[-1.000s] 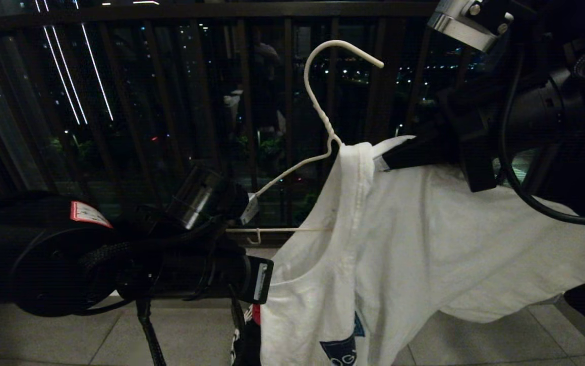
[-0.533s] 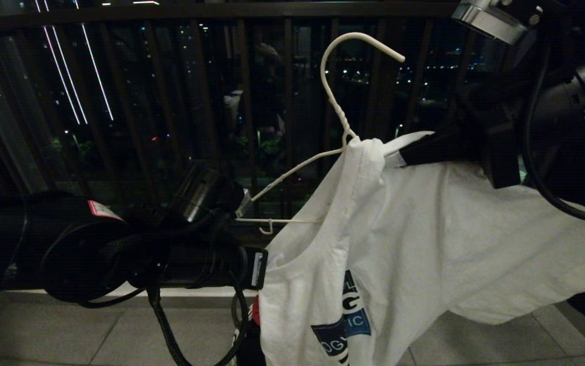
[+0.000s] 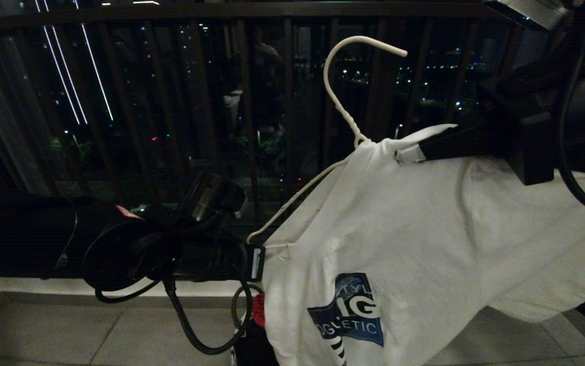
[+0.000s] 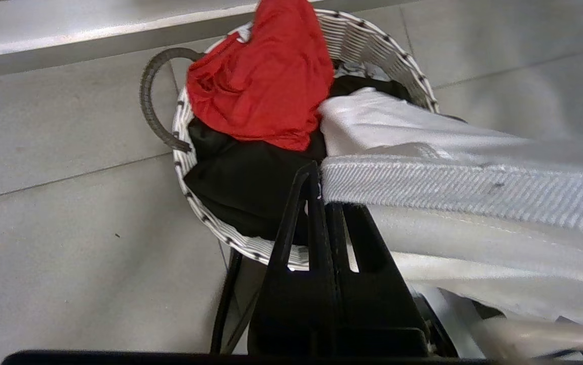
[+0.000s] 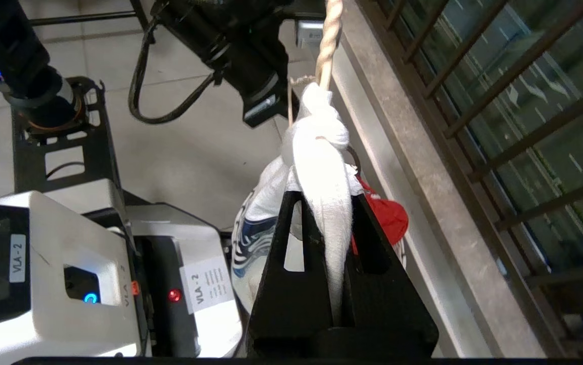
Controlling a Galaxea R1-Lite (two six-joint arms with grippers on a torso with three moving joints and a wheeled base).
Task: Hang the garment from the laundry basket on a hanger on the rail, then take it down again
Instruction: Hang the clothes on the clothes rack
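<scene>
My right gripper (image 3: 403, 154) pinches the T-shirt (image 3: 425, 229) collar beside the wire hanger (image 3: 341, 109) neck; my left gripper (image 4: 324, 175) pinches the collar's other side above the laundry basket (image 4: 398, 56).

A dark brown balcony railing (image 3: 170, 101) with vertical bars stands in front of a night city with small lights. The floor (image 4: 68, 253) has large grey tiles.
</scene>
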